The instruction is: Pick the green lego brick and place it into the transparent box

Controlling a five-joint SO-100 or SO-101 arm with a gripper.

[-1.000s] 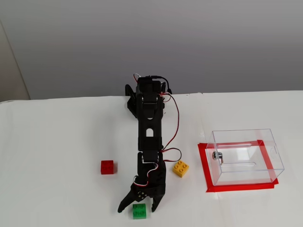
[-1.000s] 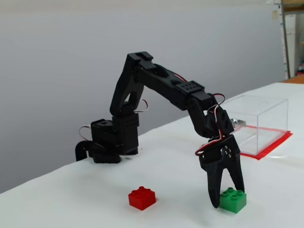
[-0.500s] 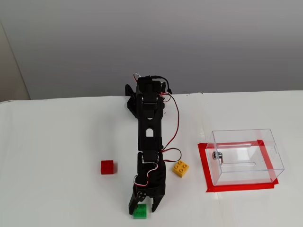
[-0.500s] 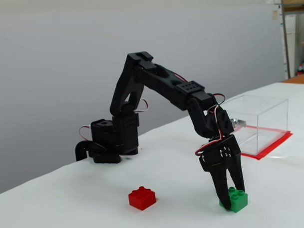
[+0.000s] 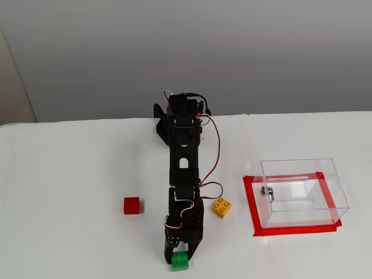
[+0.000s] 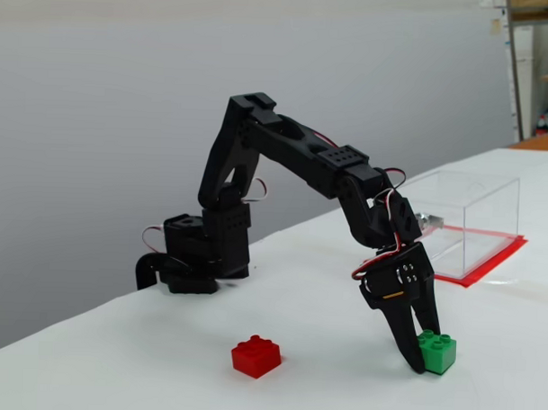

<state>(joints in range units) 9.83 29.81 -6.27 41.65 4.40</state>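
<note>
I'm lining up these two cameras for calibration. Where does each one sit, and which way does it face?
A fixed view: high in front of the table, looking down toward the back wall; whole arm stretched toward the camera, gripper at the green brick, clear box right.
Another fixed view: raised above the table, angled down, side-on; arm arched from its base, fingers down at the green brick, clear box behind.
Both show the arm, the green brick, the red brick and the box.
</note>
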